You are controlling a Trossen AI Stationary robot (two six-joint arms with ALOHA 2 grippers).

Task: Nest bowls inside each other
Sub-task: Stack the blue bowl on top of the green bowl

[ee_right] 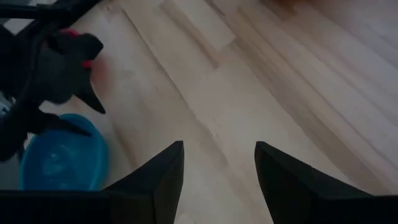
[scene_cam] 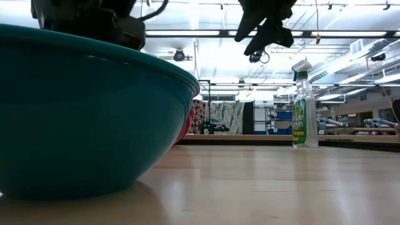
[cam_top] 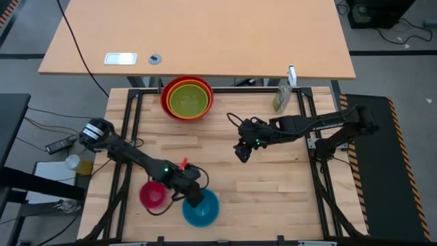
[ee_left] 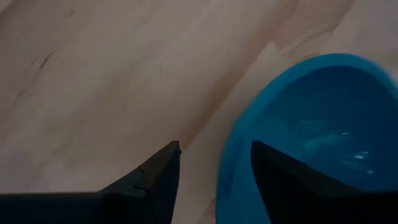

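The red, orange and green bowls (cam_top: 186, 98) sit nested at the table's far middle. Near the front edge stand the pink bowl (cam_top: 153, 195) and, to its right, the blue bowl (cam_top: 203, 210), upright on their bases. My left gripper (ee_left: 215, 146) is open, pointing down over the blue bowl's rim (ee_left: 231, 163): one finger stands outside the rim and the other over the inside, with no touch that I can see. My right gripper (cam_top: 242, 154) hangs open above the bare middle of the table, right of centre, with nothing between its fingers (ee_right: 219, 144).
A green spray bottle (cam_top: 280, 98) stands at the table's far right corner. A wide stretch of bare wood (cam_top: 273, 191) lies between the front bowls and the right arm. A separate desk (cam_top: 205, 34) lies beyond the far edge.
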